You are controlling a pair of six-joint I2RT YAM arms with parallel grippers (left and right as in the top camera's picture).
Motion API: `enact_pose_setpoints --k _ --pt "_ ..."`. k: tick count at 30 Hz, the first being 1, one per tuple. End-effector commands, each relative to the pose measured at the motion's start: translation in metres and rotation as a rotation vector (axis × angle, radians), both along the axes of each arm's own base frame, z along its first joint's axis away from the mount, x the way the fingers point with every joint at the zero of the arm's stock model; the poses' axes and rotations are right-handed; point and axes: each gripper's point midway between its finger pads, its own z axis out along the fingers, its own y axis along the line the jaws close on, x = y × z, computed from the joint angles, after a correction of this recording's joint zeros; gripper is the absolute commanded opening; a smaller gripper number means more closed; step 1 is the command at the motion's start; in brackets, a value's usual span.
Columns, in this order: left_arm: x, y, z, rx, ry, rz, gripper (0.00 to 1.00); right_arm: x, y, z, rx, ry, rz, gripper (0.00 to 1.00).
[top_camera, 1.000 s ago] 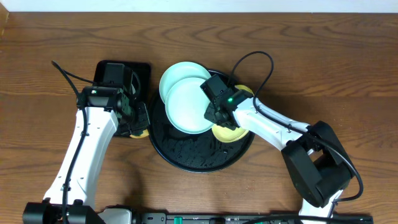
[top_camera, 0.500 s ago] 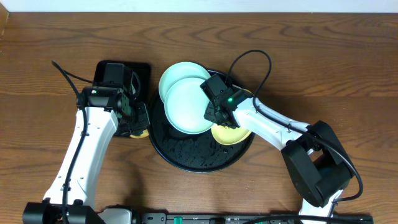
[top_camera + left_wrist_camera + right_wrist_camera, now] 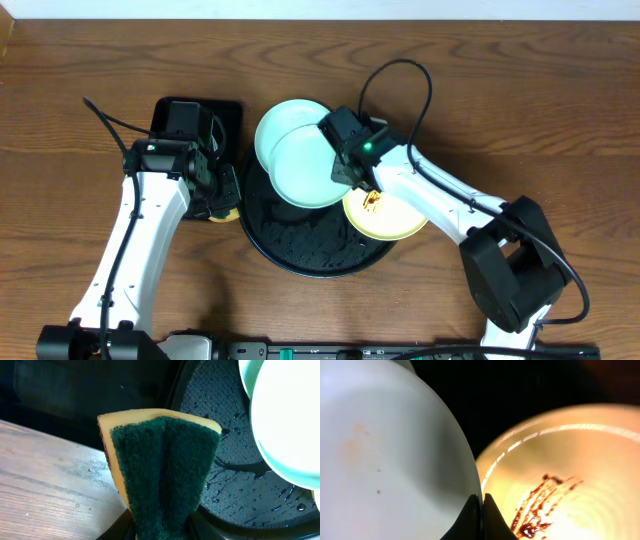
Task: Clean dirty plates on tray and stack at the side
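Observation:
My right gripper (image 3: 352, 177) (image 3: 481, 505) is shut on the rim of a mint-green plate (image 3: 305, 167) (image 3: 390, 455), holding it over the round black tray (image 3: 300, 245). A second mint-green plate (image 3: 278, 122) lies under it at the tray's far edge. A pale yellow plate (image 3: 395, 215) (image 3: 570, 465) with a brown smear sits on the tray's right side. My left gripper (image 3: 215, 195) (image 3: 162, 527) is shut on a yellow and green sponge (image 3: 162, 467) (image 3: 226, 211) by the tray's left rim (image 3: 175, 395).
A smaller rectangular black tray (image 3: 225, 112) lies under my left arm at the left. The round tray's floor (image 3: 235, 485) is wet. Bare wooden table (image 3: 560, 110) surrounds the trays.
My right gripper has drawn the mint-green plate a little up and right, uncovering more of the yellow plate and its smear. The left arm has not moved.

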Motion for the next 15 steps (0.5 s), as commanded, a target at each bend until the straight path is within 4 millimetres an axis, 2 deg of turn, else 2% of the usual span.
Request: enact_pose_setpoints --k 1,7,15 --pt "0.002 0.003 0.003 0.014 -0.007 -0.013 0.25 0.021 -0.006 0.043 -0.033 -0.12 0.019 0.02" --pt "0.002 0.003 0.003 0.014 -0.008 -0.013 0.25 0.034 -0.012 0.072 -0.097 -0.187 0.037 0.02" --pt "0.003 0.003 0.003 0.014 -0.01 -0.013 0.25 0.042 -0.018 0.094 -0.158 -0.23 0.062 0.02"
